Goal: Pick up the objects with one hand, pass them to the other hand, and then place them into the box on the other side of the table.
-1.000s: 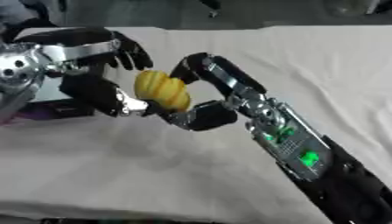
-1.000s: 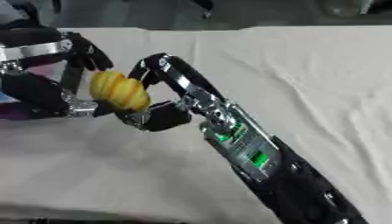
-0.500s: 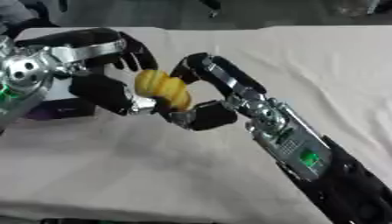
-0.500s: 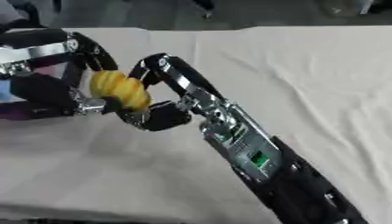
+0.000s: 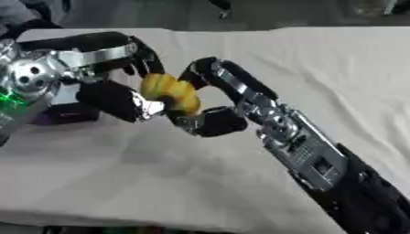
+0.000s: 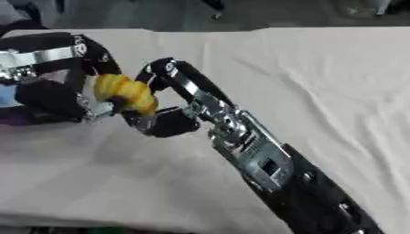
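Above the cloth-covered table [image 5: 336, 68], toward its left side, both hands meet around a lumpy yellow object [image 5: 169, 93]. From the right, the right hand [image 5: 214, 98] curls its fingers and thumb around it. The left hand [image 5: 112, 73] closes on it from the opposite side, fingers over the top, thumb below.
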Robot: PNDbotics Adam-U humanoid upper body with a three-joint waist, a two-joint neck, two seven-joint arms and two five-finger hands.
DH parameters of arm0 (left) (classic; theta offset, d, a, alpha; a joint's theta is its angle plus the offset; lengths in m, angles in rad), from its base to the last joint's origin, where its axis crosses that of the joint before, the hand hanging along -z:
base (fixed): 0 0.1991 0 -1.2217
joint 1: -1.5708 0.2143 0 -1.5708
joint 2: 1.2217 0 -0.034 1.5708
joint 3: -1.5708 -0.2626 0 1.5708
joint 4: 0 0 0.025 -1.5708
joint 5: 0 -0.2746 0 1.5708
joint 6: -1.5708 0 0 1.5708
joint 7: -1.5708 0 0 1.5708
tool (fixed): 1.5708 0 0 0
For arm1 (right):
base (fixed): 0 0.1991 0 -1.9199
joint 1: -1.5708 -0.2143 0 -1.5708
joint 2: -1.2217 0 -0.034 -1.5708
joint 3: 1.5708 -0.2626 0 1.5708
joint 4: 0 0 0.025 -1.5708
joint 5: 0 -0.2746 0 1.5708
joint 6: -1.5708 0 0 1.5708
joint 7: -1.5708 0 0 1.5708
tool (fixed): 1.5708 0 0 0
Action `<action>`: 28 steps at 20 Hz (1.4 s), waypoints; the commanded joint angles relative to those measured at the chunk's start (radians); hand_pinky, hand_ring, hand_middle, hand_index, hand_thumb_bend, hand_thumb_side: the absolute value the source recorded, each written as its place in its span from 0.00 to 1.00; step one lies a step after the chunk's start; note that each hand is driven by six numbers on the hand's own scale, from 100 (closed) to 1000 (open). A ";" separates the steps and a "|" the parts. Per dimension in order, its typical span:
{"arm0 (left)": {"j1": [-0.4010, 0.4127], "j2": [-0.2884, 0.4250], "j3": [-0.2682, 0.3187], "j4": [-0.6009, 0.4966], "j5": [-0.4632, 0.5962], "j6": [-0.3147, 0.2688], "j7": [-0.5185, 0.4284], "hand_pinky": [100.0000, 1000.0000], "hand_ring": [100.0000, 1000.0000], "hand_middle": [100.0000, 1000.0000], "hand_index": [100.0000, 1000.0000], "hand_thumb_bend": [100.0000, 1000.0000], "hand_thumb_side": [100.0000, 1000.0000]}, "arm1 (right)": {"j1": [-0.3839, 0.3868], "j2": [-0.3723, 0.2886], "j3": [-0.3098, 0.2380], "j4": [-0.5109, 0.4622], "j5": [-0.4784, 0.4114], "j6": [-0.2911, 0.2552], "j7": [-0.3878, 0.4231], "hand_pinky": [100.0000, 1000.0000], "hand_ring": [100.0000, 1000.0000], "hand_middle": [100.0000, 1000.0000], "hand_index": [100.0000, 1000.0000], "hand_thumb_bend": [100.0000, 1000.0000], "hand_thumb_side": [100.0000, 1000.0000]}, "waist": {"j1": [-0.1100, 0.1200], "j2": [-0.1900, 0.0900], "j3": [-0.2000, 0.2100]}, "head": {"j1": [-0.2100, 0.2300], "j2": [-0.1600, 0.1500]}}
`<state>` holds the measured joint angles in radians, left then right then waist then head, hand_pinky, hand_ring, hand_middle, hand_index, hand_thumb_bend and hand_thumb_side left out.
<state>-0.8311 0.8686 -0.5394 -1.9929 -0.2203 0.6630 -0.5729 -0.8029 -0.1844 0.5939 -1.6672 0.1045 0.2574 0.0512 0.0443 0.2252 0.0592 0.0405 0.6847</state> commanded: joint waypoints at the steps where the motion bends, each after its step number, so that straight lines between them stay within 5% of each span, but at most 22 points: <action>1: -0.017 0.016 0.010 -0.007 0.010 0.133 -0.113 0.79 0.69 0.59 0.54 0.00 0.13 | -0.012 -0.008 -0.006 -0.020 -0.003 0.000 -0.003 0.74 0.57 0.55 0.49 0.23 0.00 | 0.003 -0.001 0.001 | 0.000 0.000; 2: -0.017 0.016 0.009 -0.007 0.012 0.136 -0.109 0.78 0.68 0.57 0.51 0.00 0.06 | -0.012 -0.008 -0.006 -0.020 -0.003 0.000 -0.001 0.74 0.57 0.55 0.50 0.24 0.00 | 0.003 0.000 0.001 | 0.000 0.000; 7: -0.013 0.014 0.007 -0.007 0.031 0.146 -0.077 0.77 0.65 0.53 0.45 0.00 0.06 | -0.008 -0.010 -0.005 -0.017 0.006 0.004 0.010 0.74 0.58 0.56 0.51 0.24 0.00 | 0.002 0.002 0.000 | 0.001 0.001; 10: -0.011 0.015 0.004 -0.007 0.040 0.144 -0.067 0.76 0.61 0.49 0.40 0.00 0.04 | -0.007 -0.011 -0.005 -0.018 0.010 0.004 0.018 0.74 0.59 0.58 0.55 0.36 0.00 | 0.002 0.002 -0.001 | 0.001 0.001; 15: -0.006 0.018 0.006 -0.007 0.045 0.138 -0.043 0.73 0.56 0.42 0.33 0.06 0.02 | -0.005 -0.014 -0.007 -0.022 0.019 0.002 0.025 0.74 0.61 0.63 0.61 0.45 0.14 | 0.002 0.002 -0.002 | 0.001 0.000; 28: 0.033 0.053 0.033 -0.007 0.055 0.117 -0.022 0.72 0.54 0.38 0.26 0.13 0.00 | 0.000 -0.025 -0.013 -0.029 0.048 0.011 0.036 0.76 0.69 0.75 0.70 0.50 0.22 | 0.001 0.001 -0.005 | 0.003 0.000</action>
<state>-0.7890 0.8856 -0.5303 -1.9929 -0.1682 0.7115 -0.5244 -0.7910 -0.1995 0.5930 -1.6732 0.1463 0.2673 0.0862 0.0440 0.2257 0.0543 0.0412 0.6847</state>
